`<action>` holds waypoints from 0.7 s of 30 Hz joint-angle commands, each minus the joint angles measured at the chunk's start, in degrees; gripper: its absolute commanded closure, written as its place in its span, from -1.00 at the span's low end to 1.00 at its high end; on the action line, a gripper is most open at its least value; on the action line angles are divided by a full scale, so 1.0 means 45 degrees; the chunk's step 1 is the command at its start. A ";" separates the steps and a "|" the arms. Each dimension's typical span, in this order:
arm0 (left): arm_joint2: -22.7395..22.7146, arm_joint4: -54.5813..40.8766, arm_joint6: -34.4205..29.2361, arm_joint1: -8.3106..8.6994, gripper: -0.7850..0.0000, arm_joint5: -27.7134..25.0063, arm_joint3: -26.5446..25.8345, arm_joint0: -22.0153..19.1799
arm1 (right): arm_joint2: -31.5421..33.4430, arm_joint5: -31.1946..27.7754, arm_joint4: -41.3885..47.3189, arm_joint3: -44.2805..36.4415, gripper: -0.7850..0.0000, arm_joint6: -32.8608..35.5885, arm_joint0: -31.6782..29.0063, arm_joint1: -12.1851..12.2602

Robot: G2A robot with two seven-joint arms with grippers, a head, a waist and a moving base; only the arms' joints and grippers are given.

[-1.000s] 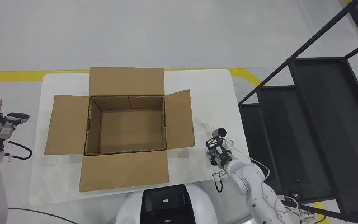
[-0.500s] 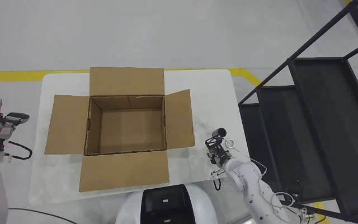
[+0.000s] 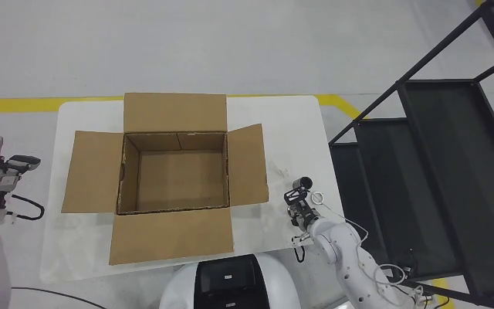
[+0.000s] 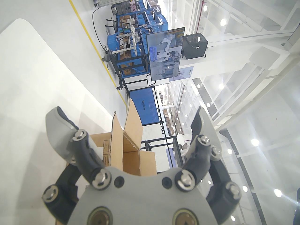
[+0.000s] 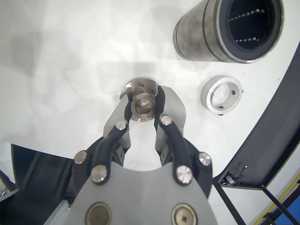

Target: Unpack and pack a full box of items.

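An open cardboard box point(image 3: 181, 181) stands in the middle of the white table point(image 3: 293, 131), flaps spread, nothing inside. My right gripper point(image 5: 143, 99) is low over the table's front right corner, shut on a small flanged metal bushing point(image 5: 140, 86) that rests on the surface. The same gripper point(image 3: 296, 204) sits just right of the box's right flap. My left gripper point(image 4: 128, 115) hangs open off the table's left side, holding nothing and facing the box point(image 4: 131, 141).
A dark steel linear bearing point(image 5: 225, 24) stands on its end beside the bushing, also seen as the bearing point(image 3: 302, 184). A silver collar ring point(image 5: 221, 93) lies flat close by. The table edge and a black stair frame point(image 3: 417, 170) are immediately right.
The right arm's wrist has shifted very slightly; its gripper stays at the bushing. The box and the left arm are unchanged.
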 commanded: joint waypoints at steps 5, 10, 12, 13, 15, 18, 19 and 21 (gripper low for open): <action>0.0000 0.0000 0.0000 0.0000 -1.00 0.0000 0.0000 0.0000 | -0.0023 -0.0163 0.0060 -0.0427 1.00 0.0107 -0.0061 0.0026; 0.0000 0.0000 0.0000 0.0000 -1.00 0.0000 0.0000 0.0000 | 0.0296 -0.0888 0.0572 -0.1716 1.00 0.0253 -0.0657 0.0120; 0.0000 0.0000 0.0000 0.0000 -1.00 0.0000 0.0000 0.0000 | 0.0496 -0.1325 0.0872 -0.2332 1.00 0.0348 -0.0988 0.0175; 0.0000 0.0000 0.0000 0.0000 -1.00 0.0000 0.0000 0.0000 | 0.0608 -0.1608 0.1168 -0.2662 1.00 0.0373 -0.1167 0.0200; 0.0000 0.0000 0.0000 0.0000 -1.00 0.0000 0.0000 0.0000 | 0.1010 -0.2048 0.1706 -0.3309 1.00 0.0529 -0.1531 0.0267; 0.0000 0.0000 0.0000 0.0000 -1.00 0.0000 0.0000 0.0000 | 0.1787 -0.2622 0.2471 -0.4487 1.00 0.0615 -0.2196 0.0377; 0.0000 0.0000 0.0000 0.0000 -1.00 0.0000 0.0000 0.0000 | 0.2055 -0.2786 0.2908 -0.4934 1.00 0.0543 -0.2445 0.0402; 0.0000 0.0000 0.0000 0.0000 -1.00 0.0000 0.0000 0.0000 | 0.2735 -0.3004 0.3534 -0.5861 1.00 0.0457 -0.2907 0.0462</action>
